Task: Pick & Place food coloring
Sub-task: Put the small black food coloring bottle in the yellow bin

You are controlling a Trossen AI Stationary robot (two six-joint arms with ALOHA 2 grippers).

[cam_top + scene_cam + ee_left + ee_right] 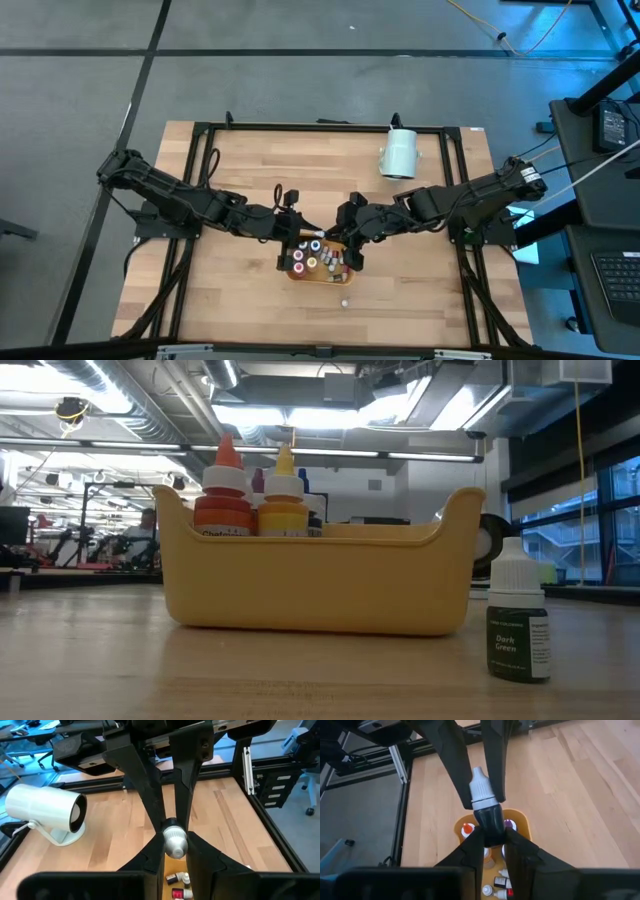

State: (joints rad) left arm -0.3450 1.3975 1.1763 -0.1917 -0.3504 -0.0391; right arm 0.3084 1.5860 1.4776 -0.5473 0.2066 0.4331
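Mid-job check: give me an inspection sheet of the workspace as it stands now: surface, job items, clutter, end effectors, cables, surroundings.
Surface: wooden table inside a black frame.
Job's things: food coloring bottles stand in the orange tray; a Dark Green bottle stands on the table beside the tray.
Clutter: white cylinder on its side near the table's far edge.
End effectors: left end effector shut on the white cap of the bottle the right one holds; right end effector shut on a white-capped dark bottle, above the tray.
Cables: yellow cable on the floor beyond the table.
Surroundings: desk with keyboard at right.

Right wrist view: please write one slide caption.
Right gripper holds a white-capped dark bottle above the orange tray.
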